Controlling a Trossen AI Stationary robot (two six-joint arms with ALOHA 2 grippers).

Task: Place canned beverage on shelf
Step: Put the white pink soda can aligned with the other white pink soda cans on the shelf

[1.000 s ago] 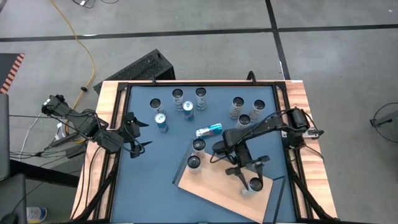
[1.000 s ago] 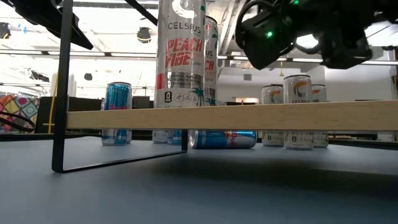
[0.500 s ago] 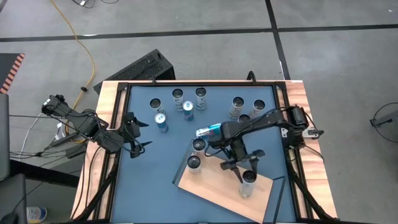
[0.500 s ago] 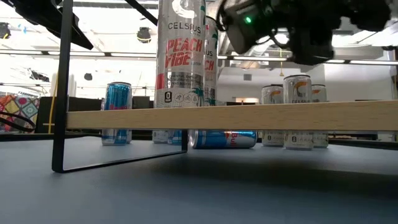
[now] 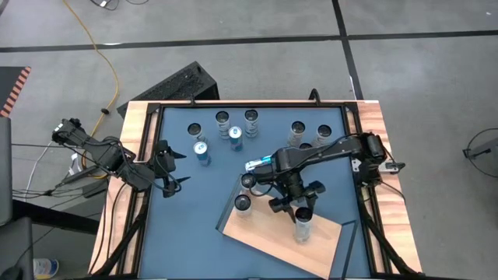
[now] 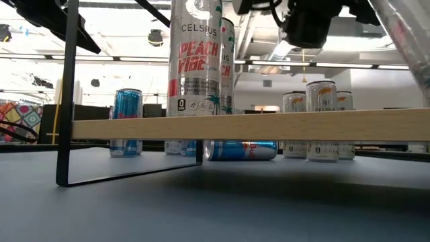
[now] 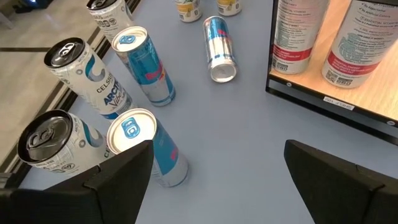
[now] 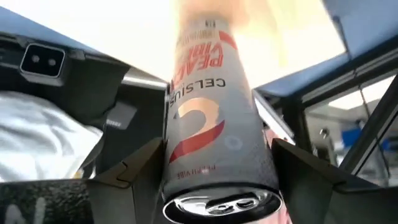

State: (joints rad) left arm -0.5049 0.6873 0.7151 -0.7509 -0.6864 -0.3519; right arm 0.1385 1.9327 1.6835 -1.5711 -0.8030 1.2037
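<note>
Right wrist view: right fingers (image 8: pixel 149 165) flank the Celsius can (image 8: pixel 214 124); grip uncertain; left fingers (image 7: pixel 124 168) spread.

Two dark jointed arms (black cabling), flat black fingers (image 7: pixel 118 180).

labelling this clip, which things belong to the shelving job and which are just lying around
Job: right gripper, shut on Celsius Peach Vibe can; shelf; two Celsius cans standing on it.
Lying about: tipped Red Bull can; upright cans on blue table; left gripper, open, idle at left edge.
</note>
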